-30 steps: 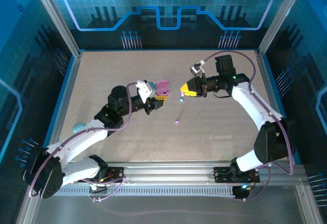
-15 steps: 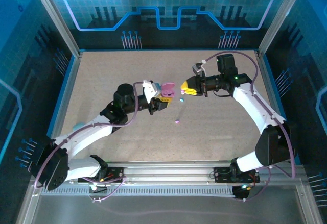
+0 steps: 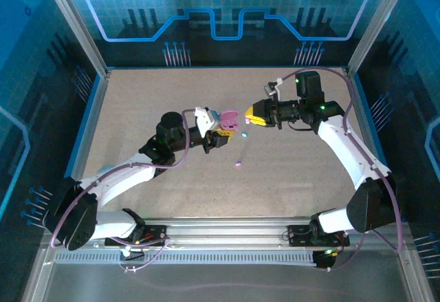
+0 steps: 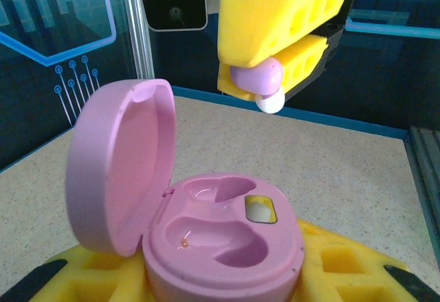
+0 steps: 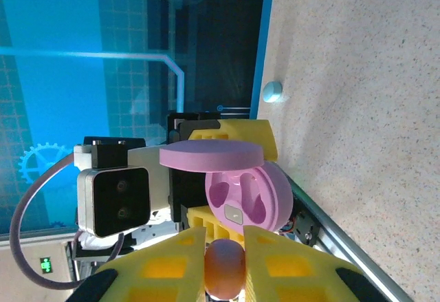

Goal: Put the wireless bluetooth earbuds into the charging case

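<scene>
My left gripper (image 3: 220, 134) is shut on the base of an open pink charging case (image 3: 227, 118), held up off the table with its lid raised. Both moulded wells of the case (image 4: 220, 230) are empty. Just right of it my right gripper (image 3: 249, 117) is shut on a purple earbud (image 4: 258, 77) with a white tip, which hangs above and beyond the case. From the right wrist the earbud (image 5: 223, 272) sits pinched between the yellow pads, facing the case (image 5: 251, 195). A teal earbud (image 3: 243, 135) and a purple earbud (image 3: 238, 164) lie on the table.
A teal rounded object (image 5: 273, 91) rests near the table's blue border. The speckled table (image 3: 172, 89) is ringed by a metal frame and blue panel walls. The two arms meet near the middle of the table.
My left arm has carried the case to the right, closer to the right gripper. The right gripper has shifted only slightly and keeps its hold on the earbud.
</scene>
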Available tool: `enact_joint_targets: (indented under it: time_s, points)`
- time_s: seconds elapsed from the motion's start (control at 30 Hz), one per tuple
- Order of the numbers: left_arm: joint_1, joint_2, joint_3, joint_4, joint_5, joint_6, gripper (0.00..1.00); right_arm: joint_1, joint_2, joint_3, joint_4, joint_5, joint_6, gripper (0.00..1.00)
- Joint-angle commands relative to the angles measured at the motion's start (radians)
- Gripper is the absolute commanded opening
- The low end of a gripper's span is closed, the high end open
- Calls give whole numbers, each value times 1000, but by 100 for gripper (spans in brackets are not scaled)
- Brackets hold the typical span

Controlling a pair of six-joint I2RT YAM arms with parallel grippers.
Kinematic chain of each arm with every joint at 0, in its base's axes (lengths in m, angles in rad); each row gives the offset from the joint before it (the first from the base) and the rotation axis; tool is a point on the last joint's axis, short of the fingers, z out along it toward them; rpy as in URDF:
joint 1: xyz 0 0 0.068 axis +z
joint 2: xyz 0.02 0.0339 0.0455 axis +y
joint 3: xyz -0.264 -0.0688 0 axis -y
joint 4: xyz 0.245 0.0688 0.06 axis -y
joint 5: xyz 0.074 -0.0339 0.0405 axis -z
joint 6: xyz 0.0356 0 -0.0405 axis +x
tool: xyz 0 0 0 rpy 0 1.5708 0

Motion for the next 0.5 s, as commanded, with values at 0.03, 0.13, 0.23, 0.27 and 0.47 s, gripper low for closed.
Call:
enact_joint_targets:
  time_s: [0.03,0.13,0.23,0.27,0.47]
  points:
    - [-14,28,34,98,34,-20,34,29,-40,2,-12,59,-22,19]
    - [-18,45,29,139,31,-30,34,44,-46,9,-36,83,-52,19]
    - [-20,59,33,163,35,-37,34,61,-56,11,-44,104,-80,19]
    - [-23,62,35,164,36,-38,34,66,-60,13,-47,114,-92,18]
    - [-29,69,36,184,55,-44,34,96,-77,24,-64,171,-155,19]
